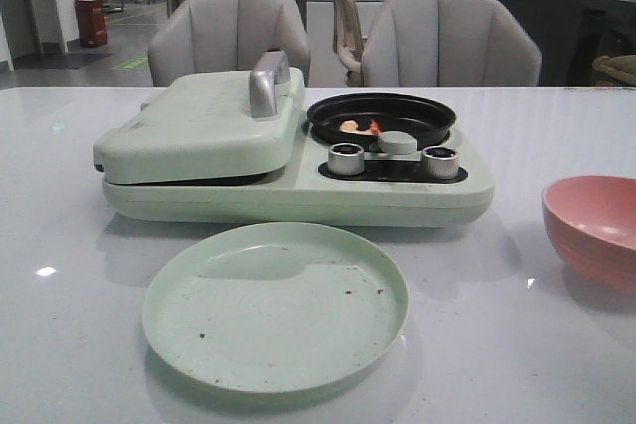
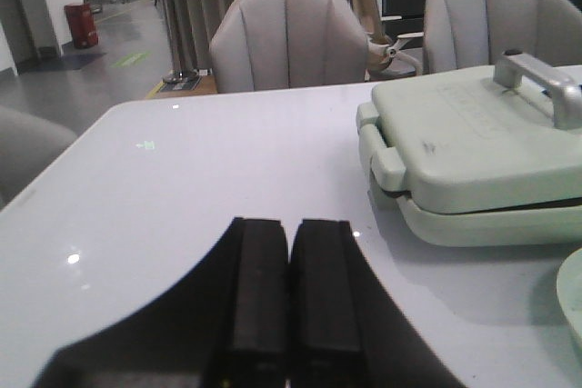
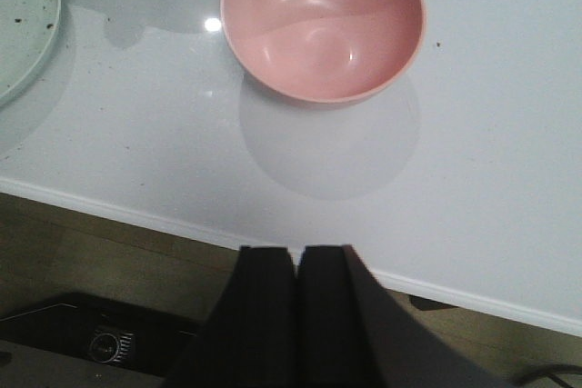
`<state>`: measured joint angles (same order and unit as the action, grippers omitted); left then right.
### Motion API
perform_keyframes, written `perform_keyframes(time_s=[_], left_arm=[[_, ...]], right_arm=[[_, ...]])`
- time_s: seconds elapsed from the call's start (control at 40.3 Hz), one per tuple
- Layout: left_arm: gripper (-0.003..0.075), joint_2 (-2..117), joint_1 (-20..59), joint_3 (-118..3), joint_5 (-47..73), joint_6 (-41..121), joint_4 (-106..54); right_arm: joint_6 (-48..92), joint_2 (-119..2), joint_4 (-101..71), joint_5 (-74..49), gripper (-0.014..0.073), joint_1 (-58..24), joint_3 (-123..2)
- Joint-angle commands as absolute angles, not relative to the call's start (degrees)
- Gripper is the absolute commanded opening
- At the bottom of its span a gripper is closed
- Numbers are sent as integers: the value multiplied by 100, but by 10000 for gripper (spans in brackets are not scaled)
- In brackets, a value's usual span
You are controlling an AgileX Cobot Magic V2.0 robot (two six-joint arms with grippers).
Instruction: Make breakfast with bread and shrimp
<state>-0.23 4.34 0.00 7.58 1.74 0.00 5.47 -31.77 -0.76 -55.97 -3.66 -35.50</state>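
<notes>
Small orange-pink and whitish shrimp pieces (image 1: 360,127) lie in the black round pan (image 1: 382,117) on the right side of the pale green breakfast maker (image 1: 298,181). Its left lid (image 1: 204,126) with a silver handle (image 1: 268,78) is closed; the lid also shows in the left wrist view (image 2: 473,129). The bread is hidden. An empty pale green plate (image 1: 276,305) lies in front. My left gripper (image 2: 291,224) is shut and empty over the table left of the maker. My right gripper (image 3: 296,252) is shut and empty above the table's front edge.
An empty pink bowl (image 1: 594,227) stands at the right, also in the right wrist view (image 3: 324,23). Two silver knobs (image 1: 346,158) sit on the maker's front. Two grey chairs (image 1: 229,35) stand behind the table. The table's front edge (image 3: 182,224) lies near my right gripper.
</notes>
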Motion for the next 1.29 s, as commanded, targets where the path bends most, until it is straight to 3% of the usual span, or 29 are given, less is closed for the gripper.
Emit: perform_keyframes(time_s=[0.0,1.265], left_arm=[[101,-160,391,64,-80,122,-221],[101,-150,412,51,-289,122,-354]], right_arm=[[555,-3178,-76,-5322,35,-340,-3686],[555,-3178,-76,-5320,35,-340,-3686]])
